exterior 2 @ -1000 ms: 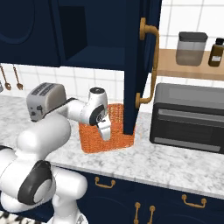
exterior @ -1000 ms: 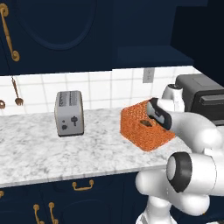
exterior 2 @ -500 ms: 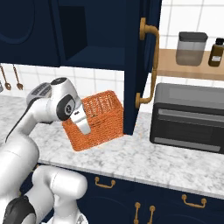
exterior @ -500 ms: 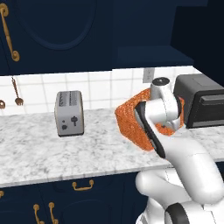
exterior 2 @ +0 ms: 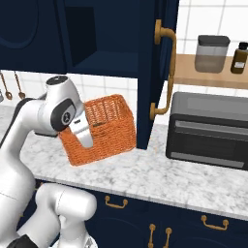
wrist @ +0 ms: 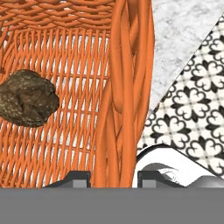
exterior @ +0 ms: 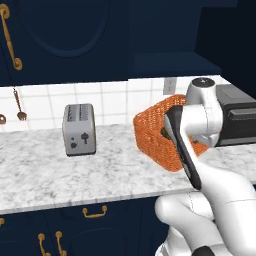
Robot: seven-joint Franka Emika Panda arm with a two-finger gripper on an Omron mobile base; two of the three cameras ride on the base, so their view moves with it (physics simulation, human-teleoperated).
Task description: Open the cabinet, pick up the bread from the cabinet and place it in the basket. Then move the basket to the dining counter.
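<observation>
— Where's the basket [exterior 2: 99,129] right now?

— Off the worktop [exterior 2: 160,172], tilted, up in the air in front of the tiled wall. From the right side you can see its low corner hanging above the marble, near the edge of the open cabinet door [exterior 2: 156,72] with the long brass handle [exterior 2: 165,69].

— And the gripper [wrist: 114,177]?

— Clenched on the basket's rim. Looking along the hand, the thick woven rim runs straight up between the two dark fingertips [wrist: 75,178], one on each side of it. From the left side, the hand reaches in at the near wall of the basket [exterior: 162,132].

— Is the bread [wrist: 27,97] inside?

— Yes. A small, rough brown lump resting on the orange mesh, well to one side of the gripped rim. From the left side there's only a dark speck just inside the basket, too small to be certain of.

— What else is around?

— A grey two-slot toaster [exterior: 79,129] stands on the marble to the left, well apart from the basket. To the right, a dark oven-like box [exterior 2: 209,129] sits on the worktop, and above it a wooden shelf [exterior 2: 208,70] carries a grey-lidded container [exterior 2: 211,53] and a small dark bottle [exterior 2: 240,57]. The cabinet [exterior 2: 106,36] behind the open door looks dark inside.
</observation>
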